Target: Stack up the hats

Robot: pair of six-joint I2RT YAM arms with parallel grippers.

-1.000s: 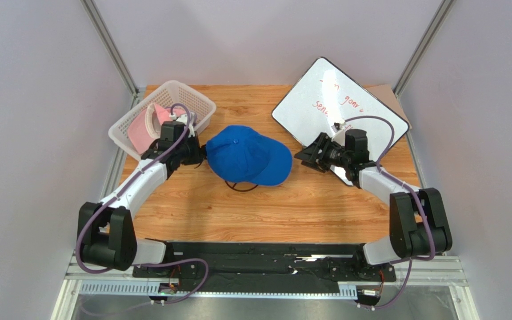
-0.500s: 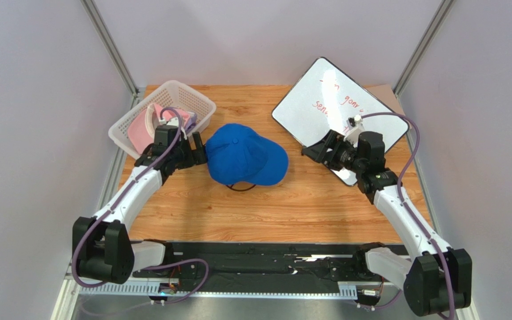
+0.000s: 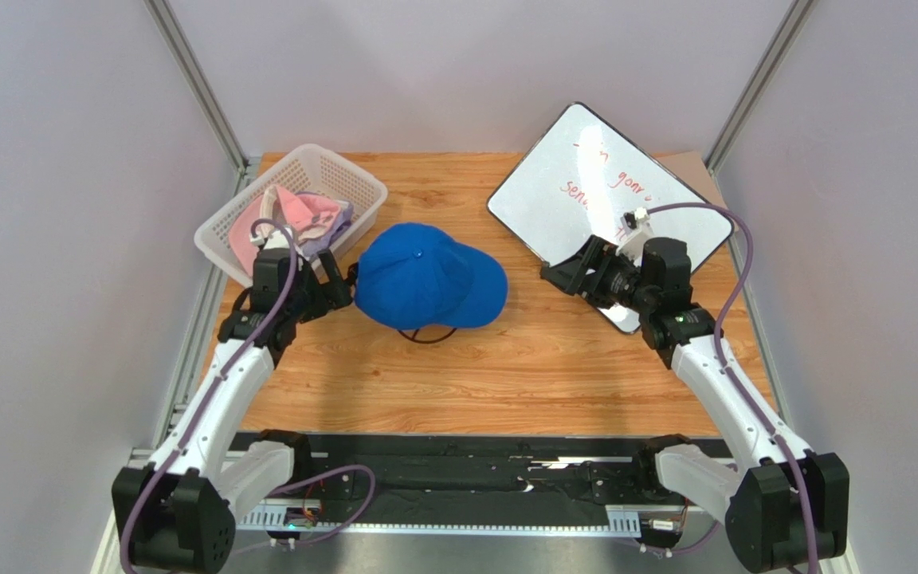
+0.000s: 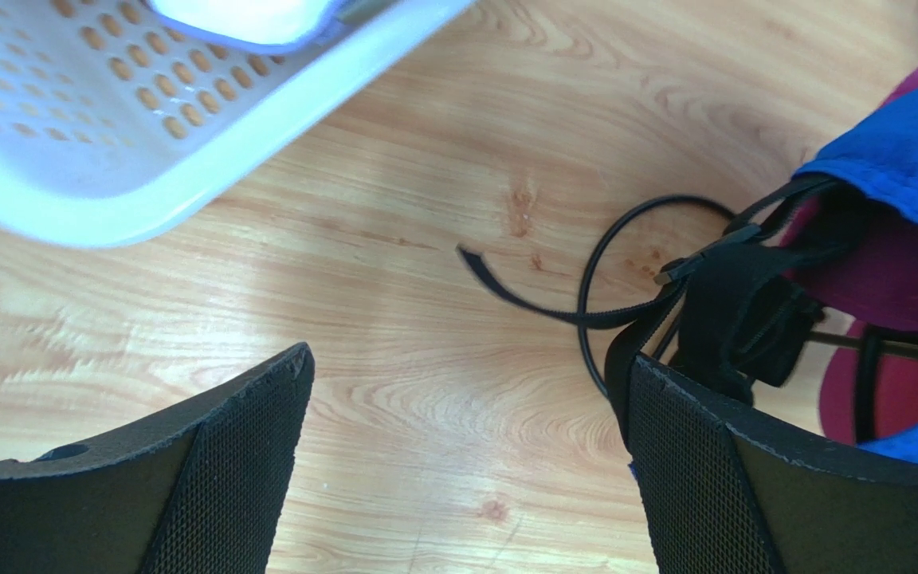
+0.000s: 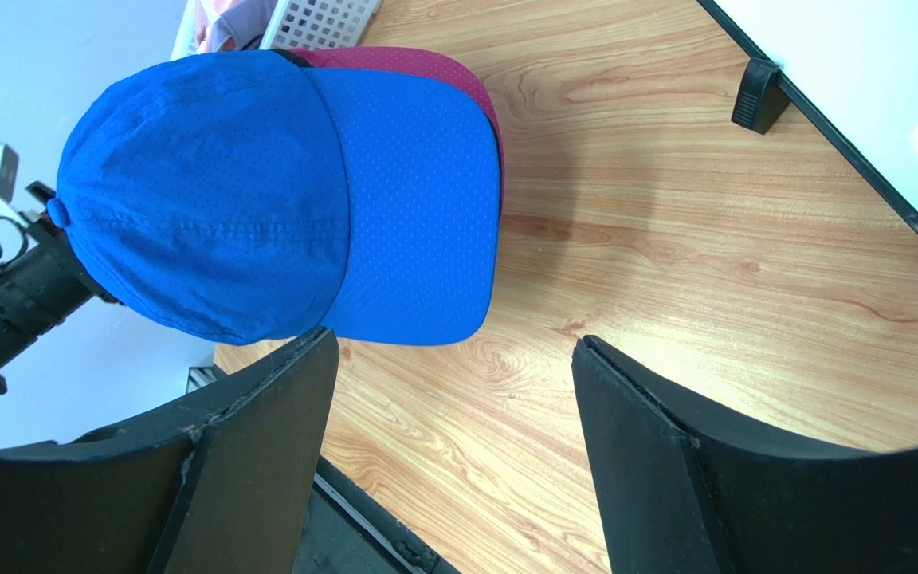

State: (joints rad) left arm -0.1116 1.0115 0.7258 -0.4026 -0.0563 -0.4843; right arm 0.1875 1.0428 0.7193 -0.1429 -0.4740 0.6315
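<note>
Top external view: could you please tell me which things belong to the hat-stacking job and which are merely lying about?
Part of the job:
- royal blue fabric baseball cap
- magenta fabric cap beneath it, its brim showing in the right wrist view
- light pink fabric cap in the basket

Lying about:
- white plastic mesh basket
- white rectangular whiteboard with red writing

- I see a wooden table (image 3: 548, 359) with the blue cap (image 3: 428, 275) near its middle, over a magenta cap (image 5: 428, 60).
- A white mesh basket (image 3: 248, 191) stands just left of the blue cap, farther back.
- A whiteboard (image 3: 572, 179) rests to that cap's right, apart.
- 1 black strap (image 4: 488, 269) trails from under it onto the wood.
</note>
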